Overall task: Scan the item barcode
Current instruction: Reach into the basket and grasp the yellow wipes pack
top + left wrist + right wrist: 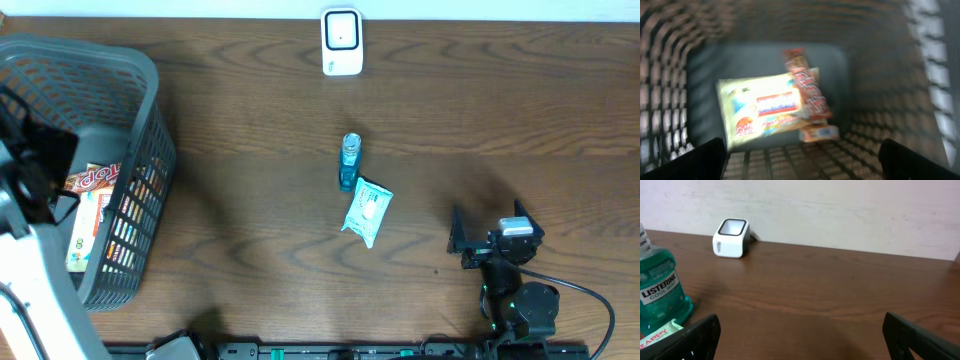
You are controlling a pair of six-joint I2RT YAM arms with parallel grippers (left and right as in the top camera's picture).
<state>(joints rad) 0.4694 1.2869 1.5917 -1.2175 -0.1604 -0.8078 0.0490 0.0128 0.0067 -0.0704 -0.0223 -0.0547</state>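
The left end effector hangs open and empty over the basket, snack packets straight below it, likely lined up for a pick. The right end effector sits open, scanner far ahead, mouthwash bottle just left.

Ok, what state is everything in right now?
Basket: upright, holding snack packets.
Left gripper: open, empty, over basket.
Right gripper: open, empty.
Mouthwash bottle: upright on table.
Wipes pack: lying flat beside bottle.
Scanner: standing at far edge.
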